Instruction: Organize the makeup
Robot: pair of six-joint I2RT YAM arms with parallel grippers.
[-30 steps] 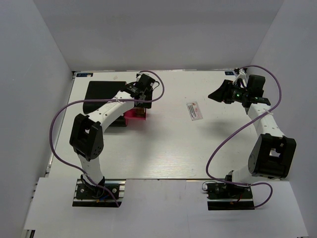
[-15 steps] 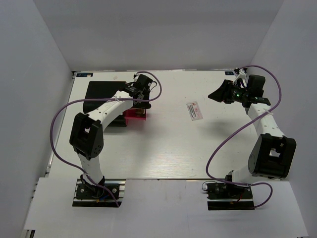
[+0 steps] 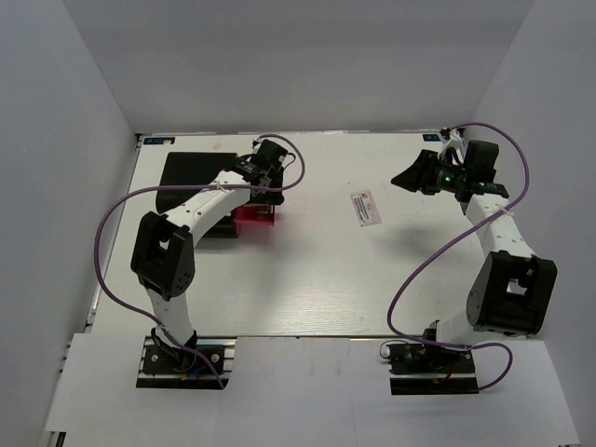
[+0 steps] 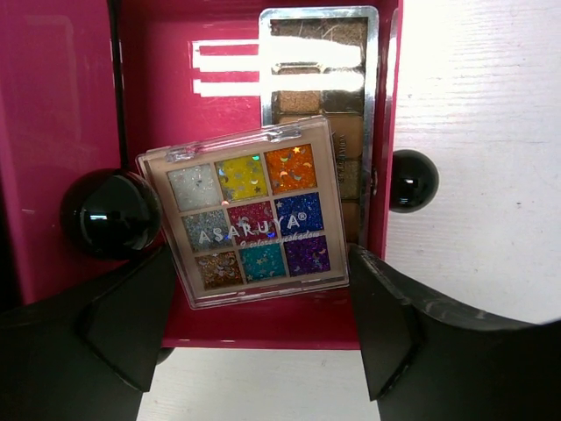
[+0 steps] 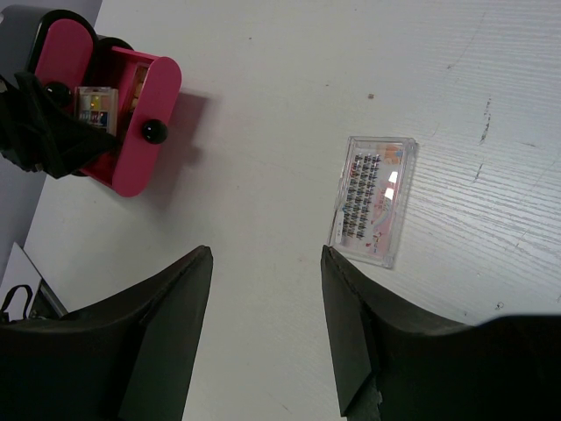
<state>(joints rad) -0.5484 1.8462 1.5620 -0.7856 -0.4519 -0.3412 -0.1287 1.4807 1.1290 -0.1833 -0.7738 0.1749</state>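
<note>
Palette placement is the step in hand, by my reading. The left gripper hangs over the open pink drawer at the front of the black box, far left of the bench. The multicoloured square palette lies inside that drawer, a little askew, its top edge overlapping the long brown eyeshadow palette beneath it. The jaws stand wide, one finger at each lower corner of the square palette. From the wrist view I honestly cannot tell whether they are pressing its edges or have already let go. A round black knob sits just right of the drawer wall.

On the other side, the right gripper hovers above the bench with its jaws apart and nothing between them. The white red-printed packet lies flat on bare bench just beyond its fingertips, well apart from the drawer.

What the next move calls for: make sure the left jaws are clear of the square palette, then lift straight up so the fingers don't snag the drawer walls or drag the palette out. After that, the packet looks like the one piece left out in the open, and the right arm is the natural one to drop onto it, taking it across its narrow width.
</note>
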